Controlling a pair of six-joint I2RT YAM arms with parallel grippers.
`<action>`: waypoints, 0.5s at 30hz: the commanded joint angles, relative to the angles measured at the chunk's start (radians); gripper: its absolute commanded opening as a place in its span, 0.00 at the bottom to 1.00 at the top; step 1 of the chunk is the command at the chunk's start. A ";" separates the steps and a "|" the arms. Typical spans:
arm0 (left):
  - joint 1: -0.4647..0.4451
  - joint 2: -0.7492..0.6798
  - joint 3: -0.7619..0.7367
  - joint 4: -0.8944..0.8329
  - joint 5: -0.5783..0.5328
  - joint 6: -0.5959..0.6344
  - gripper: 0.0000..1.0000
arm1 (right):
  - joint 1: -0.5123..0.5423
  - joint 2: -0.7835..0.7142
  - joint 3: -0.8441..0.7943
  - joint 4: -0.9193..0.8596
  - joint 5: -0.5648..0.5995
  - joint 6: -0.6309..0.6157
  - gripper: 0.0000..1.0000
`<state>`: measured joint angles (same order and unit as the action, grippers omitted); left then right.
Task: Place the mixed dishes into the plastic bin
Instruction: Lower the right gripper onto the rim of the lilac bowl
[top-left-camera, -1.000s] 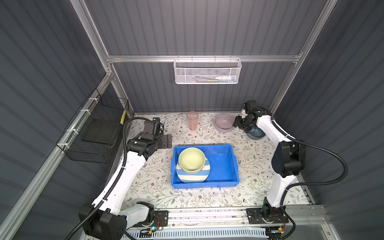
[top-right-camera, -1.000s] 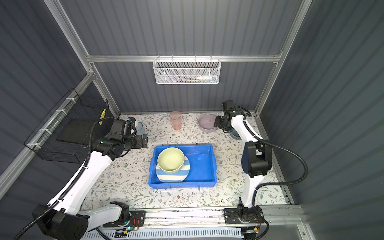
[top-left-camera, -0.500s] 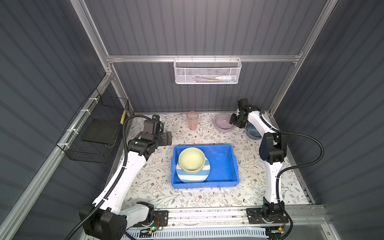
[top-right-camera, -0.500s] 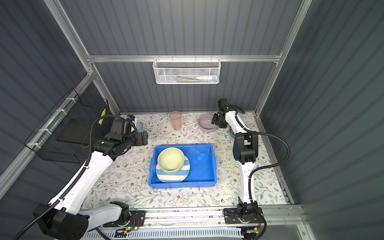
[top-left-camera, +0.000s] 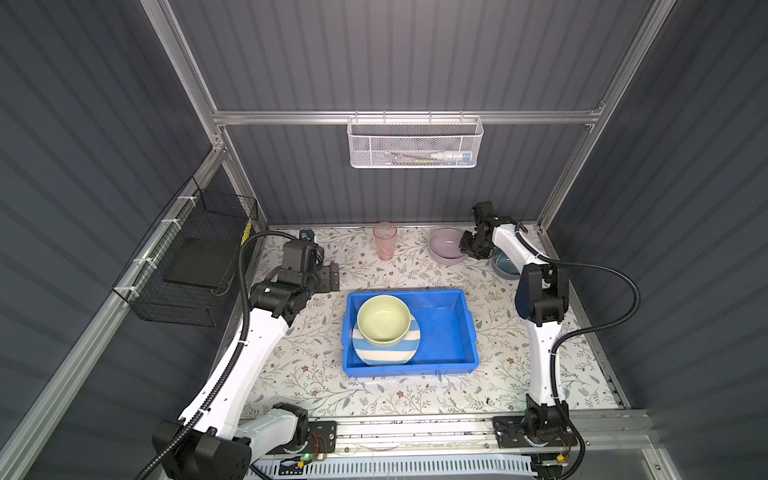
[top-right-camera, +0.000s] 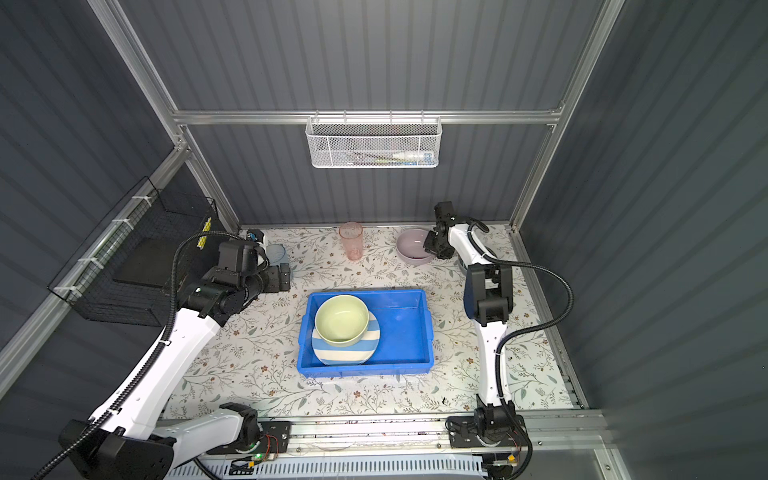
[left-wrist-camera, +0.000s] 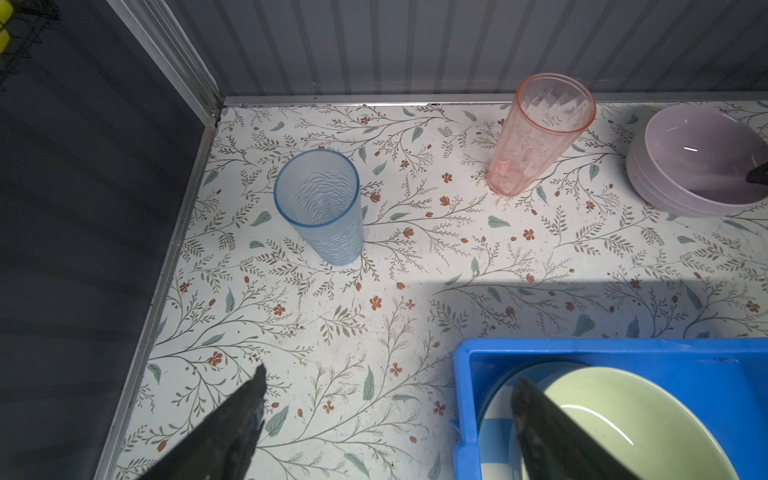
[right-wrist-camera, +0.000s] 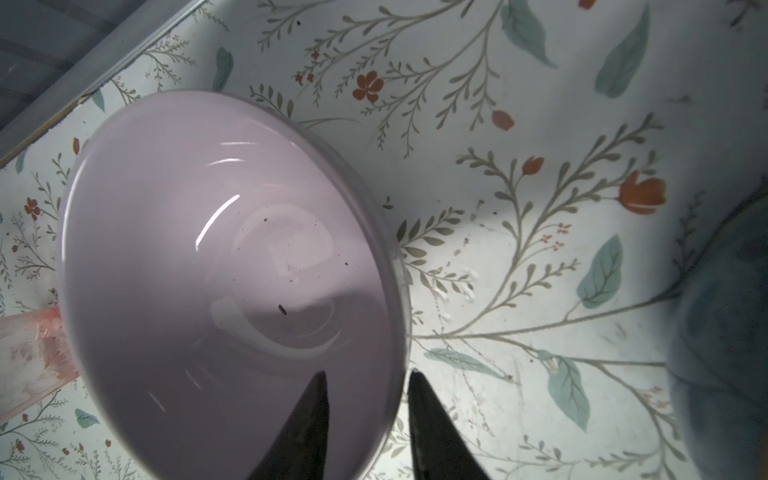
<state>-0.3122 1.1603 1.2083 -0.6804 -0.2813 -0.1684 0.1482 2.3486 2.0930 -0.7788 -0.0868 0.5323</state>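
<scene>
The blue bin (top-left-camera: 451, 332) sits mid-worktop, holding the striped plate (top-left-camera: 386, 355) with the pale green bowl (top-left-camera: 384, 320) on it. Along the back edge stand the blue tumbler (left-wrist-camera: 320, 208), the pink tumbler (top-left-camera: 384, 241), the lilac bowl (top-left-camera: 444, 249) and the dark blue bowl (top-left-camera: 505, 266). The right gripper (right-wrist-camera: 368, 373) straddles the lilac bowl's rim, but I cannot tell whether it is pinching. The left gripper (left-wrist-camera: 388, 374) hangs spread and empty.

On my screens, a white mesh basket (top-left-camera: 414, 143) hangs from the aluminium crossbar (top-left-camera: 291, 117) on the back wall, with a few tube-like items lying inside. A black wire basket (top-left-camera: 178, 307) on the left wall holds a dark flat slab (top-left-camera: 198, 264). The tabletop (top-left-camera: 316, 361) has a floral print.
</scene>
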 joint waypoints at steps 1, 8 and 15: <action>0.007 -0.011 0.005 -0.029 -0.037 -0.014 0.93 | -0.004 0.024 0.006 0.000 -0.013 0.012 0.30; 0.007 -0.011 0.001 -0.033 -0.033 -0.017 0.93 | -0.004 0.051 0.007 -0.005 -0.014 0.006 0.26; 0.007 -0.019 0.004 -0.042 -0.039 -0.011 0.93 | -0.004 0.070 0.009 -0.002 -0.018 0.011 0.21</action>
<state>-0.3122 1.1603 1.2083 -0.6952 -0.3027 -0.1719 0.1417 2.3947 2.0930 -0.7620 -0.0898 0.5426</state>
